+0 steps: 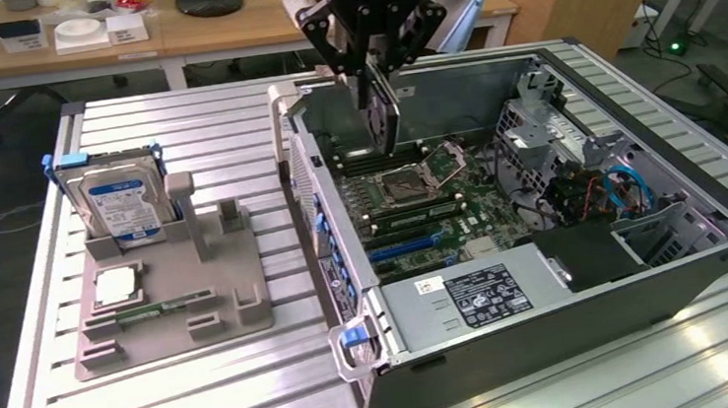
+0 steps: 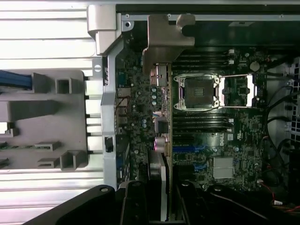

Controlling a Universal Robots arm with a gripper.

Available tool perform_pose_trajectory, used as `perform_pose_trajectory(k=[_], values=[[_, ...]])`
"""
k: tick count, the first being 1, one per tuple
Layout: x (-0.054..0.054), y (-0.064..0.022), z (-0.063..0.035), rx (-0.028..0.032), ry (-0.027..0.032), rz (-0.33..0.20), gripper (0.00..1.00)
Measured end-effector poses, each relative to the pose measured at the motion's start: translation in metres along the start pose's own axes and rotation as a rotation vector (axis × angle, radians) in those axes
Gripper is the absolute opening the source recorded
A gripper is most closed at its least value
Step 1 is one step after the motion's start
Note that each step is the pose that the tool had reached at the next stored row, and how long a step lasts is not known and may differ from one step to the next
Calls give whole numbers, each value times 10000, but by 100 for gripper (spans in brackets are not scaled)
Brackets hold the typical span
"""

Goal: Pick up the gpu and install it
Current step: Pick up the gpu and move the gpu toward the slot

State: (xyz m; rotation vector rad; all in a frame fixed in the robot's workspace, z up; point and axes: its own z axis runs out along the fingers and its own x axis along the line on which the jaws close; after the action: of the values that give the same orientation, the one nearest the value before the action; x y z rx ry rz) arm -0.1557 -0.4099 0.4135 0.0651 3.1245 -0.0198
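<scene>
Dark gpu card [image 1: 380, 114] with silver bracket [image 2: 164, 33] sits pinched in my black gripper [image 1: 372, 70] over the green motherboard [image 1: 438, 207]; I'd keep it plumb, lower slowly.

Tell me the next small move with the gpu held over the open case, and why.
Probably a short, slow descent: the gripper holds the gpu upright above the motherboard, beside the CPU socket, and its lower edge appears clear of the board, unseated.

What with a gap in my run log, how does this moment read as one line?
gripper: shut on gpu | gpu: upright over motherboard | case: open
</scene>
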Motion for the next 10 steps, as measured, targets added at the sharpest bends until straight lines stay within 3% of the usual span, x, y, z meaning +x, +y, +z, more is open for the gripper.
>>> perform_pose_trajectory(k=[7, 10], values=[[-6, 0, -1, 14, 2, 4, 28], [-58, 2, 1, 14, 2, 5, 28]])
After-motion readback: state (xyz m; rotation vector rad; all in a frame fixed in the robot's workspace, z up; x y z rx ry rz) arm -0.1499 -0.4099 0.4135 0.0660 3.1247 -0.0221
